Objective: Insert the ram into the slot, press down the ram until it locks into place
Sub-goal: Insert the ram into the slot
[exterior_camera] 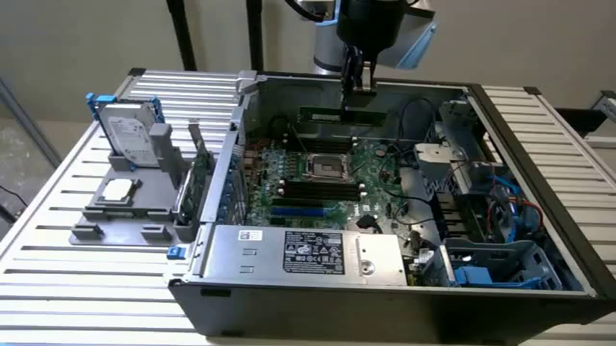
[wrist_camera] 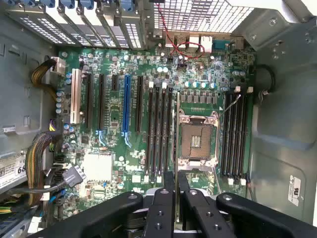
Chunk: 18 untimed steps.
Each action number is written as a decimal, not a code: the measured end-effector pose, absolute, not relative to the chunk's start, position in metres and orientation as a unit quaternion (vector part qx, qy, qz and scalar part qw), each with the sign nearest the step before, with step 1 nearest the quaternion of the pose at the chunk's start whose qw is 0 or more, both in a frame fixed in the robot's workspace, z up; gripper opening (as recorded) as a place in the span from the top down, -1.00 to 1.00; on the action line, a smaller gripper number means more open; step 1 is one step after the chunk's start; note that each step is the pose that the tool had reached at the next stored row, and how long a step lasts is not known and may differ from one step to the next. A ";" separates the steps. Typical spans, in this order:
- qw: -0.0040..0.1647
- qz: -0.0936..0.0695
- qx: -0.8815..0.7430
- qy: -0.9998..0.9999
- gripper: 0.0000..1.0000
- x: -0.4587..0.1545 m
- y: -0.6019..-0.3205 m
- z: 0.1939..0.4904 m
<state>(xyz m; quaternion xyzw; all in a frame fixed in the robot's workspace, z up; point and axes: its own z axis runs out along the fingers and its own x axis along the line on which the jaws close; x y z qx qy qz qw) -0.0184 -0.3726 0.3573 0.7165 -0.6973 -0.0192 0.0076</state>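
The ram (exterior_camera: 342, 113), a long thin green stick, hangs level above the open computer case, and my gripper (exterior_camera: 358, 88) is shut on its upper edge. In the wrist view the ram (wrist_camera: 176, 158) shows edge-on as a thin line between the black fingers (wrist_camera: 168, 191). It lies over the strip between the CPU socket (wrist_camera: 198, 136) and a bank of long black slots (wrist_camera: 158, 131). A second bank of slots (wrist_camera: 233, 134) lies on the other side of the socket. All these slots look bare. The ram is well above the motherboard (exterior_camera: 288, 176).
A blue slot (wrist_camera: 126, 109) and other expansion slots lie beyond the first bank. The power supply (exterior_camera: 298, 252) and drive cages (exterior_camera: 481, 216) crowd the case. Outside, towards the exterior view's left, stand an upright green card (exterior_camera: 199, 173) and a hard drive (exterior_camera: 135, 137) on a grey fixture (exterior_camera: 125, 213).
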 end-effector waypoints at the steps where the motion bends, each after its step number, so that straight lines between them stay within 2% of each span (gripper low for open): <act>1: 0.008 -0.019 0.716 -0.697 0.73 -0.018 -0.373 0.357; 12: 0.008 -0.019 0.716 -0.697 0.73 -0.018 -0.373 0.357; 18: 0.007 -0.019 0.716 -0.697 0.73 -0.020 -0.373 0.346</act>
